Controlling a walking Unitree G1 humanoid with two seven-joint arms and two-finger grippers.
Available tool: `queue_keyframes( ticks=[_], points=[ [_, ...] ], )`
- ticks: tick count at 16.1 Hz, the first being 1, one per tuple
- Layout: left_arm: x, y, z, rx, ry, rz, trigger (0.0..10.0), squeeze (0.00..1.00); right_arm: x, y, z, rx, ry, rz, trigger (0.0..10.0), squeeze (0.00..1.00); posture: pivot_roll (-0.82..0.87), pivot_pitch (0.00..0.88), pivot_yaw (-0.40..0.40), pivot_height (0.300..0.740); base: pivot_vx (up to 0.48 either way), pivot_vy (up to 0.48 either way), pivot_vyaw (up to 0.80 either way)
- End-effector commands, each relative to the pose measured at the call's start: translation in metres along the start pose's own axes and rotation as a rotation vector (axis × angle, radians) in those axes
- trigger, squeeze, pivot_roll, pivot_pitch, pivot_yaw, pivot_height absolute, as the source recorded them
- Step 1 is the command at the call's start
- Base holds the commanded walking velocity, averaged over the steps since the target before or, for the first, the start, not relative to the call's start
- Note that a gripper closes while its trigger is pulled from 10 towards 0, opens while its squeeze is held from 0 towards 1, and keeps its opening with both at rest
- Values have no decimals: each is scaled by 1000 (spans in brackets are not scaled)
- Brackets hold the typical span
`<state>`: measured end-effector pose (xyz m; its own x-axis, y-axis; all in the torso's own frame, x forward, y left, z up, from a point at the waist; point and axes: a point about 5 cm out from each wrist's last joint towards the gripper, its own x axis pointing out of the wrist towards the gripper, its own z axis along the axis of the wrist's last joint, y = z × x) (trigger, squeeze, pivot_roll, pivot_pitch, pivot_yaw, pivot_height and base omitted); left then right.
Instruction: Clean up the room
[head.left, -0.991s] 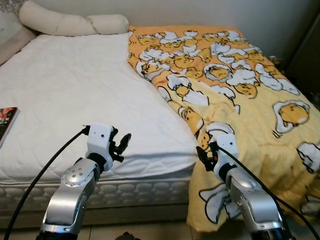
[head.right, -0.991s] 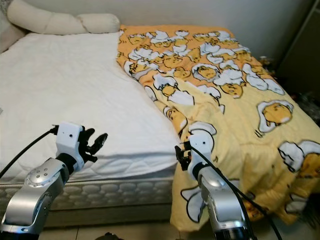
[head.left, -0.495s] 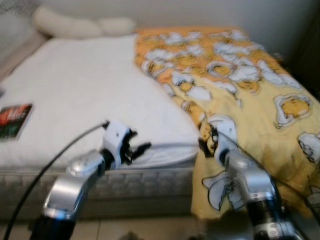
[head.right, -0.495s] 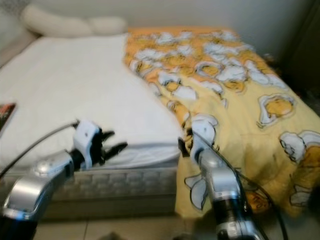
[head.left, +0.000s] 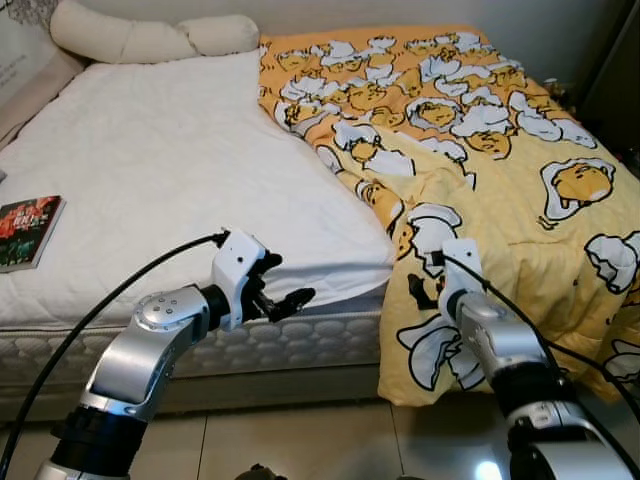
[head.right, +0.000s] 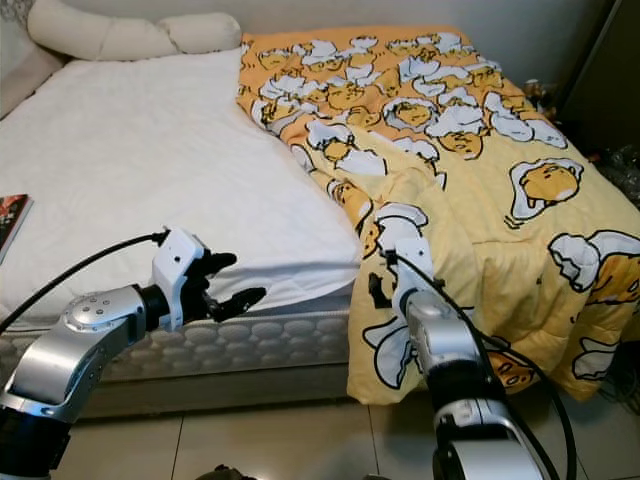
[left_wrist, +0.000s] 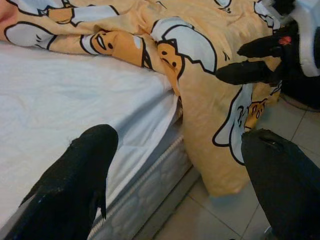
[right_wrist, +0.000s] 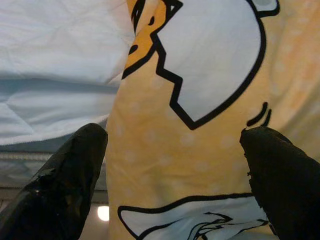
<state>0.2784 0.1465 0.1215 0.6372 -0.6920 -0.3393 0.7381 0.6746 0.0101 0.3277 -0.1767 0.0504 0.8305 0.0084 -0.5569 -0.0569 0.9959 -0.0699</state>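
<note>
A home bedroom is being shown: a bed (head.left: 150, 180) with a white quilted sheet is being half covered by a yellow cartoon-egg blanket (head.left: 500, 170), a long cream pillow (head.left: 150, 38) is lying at its head, and a book (head.left: 28, 232) is resting near the edge.

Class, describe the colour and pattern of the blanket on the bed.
The blanket is yellow-orange, printed with cartoon egg characters in white shells; the left eye view shows it best.
</note>
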Motion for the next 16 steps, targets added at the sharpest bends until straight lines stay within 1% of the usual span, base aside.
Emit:
queue_keyframes(
  ticks=[1,3,4,5,6,7,8,9,11,12,13,14,15,16],
  points=[
    [-1,-2,-3,1,17,2,10000,1000,2,-1,3,8,-6,-13,10000,1000,-27,0,33,740,0,0,0],
    [-1,-4,-4,5,21,0,10000,1000,7,-3,4,-7,-12,-23,10000,1000,-20,0,32,740,0,0,0],
    [-3,-3,-5,15,25,7,10000,1000,10,0,11,6,-51,13,10000,941,-17,0,27,740,0,0,0],
    [-6,-3,-5,25,30,24,10000,1000,12,1,18,2,-69,34,10000,153,-1,0,19,740,0,0,0],
    [-6,-3,-5,26,30,25,10000,1000,13,0,20,-8,-72,28,10000,98,3,0,18,740,0,0,0],
    [-10,-5,-5,41,40,24,10000,1000,14,-4,25,-21,-85,11,10000,0,20,0,19,740,0,0,0],
    [-13,-7,-4,60,51,19,10000,1000,15,-6,29,-20,-96,2,10000,0,23,0,20,740,0,0,0],
    [-15,-8,-3,59,50,18,10000,1000,15,-8,31,-25,-96,-12,10000,0,30,0,23,740,0,0,0],
    [-21,-12,2,59,50,3,10000,1000,15,-16,38,-38,-108,-74,10000,0,55,35,30,740,0,0,0],
    [-21,-12,2,59,50,3,10000,1000,15,-16,38,-38,-108,-74,10000,0,55,35,30,740,0,0,0],
    [-25,-15,3,66,52,-1,10000,1000,14,-23,39,-6,-113,-123,10000,0,82,74,42,740,0,0,0],
    [-29,-18,6,72,53,-4,10000,1000,14,-29,40,43,-118,-156,10000,0,97,94,48,740,0,0,0],
    [-31,-19,8,73,53,-4,10000,1000,13,-31,40,59,-120,-164,10000,0,97,94,48,740,0,0,0],
    [-35,-22,13,82,46,2,10000,1000,12,-41,40,107,-121,-197,10000,0,127,134,52,740,0,0,0]
  ],
)
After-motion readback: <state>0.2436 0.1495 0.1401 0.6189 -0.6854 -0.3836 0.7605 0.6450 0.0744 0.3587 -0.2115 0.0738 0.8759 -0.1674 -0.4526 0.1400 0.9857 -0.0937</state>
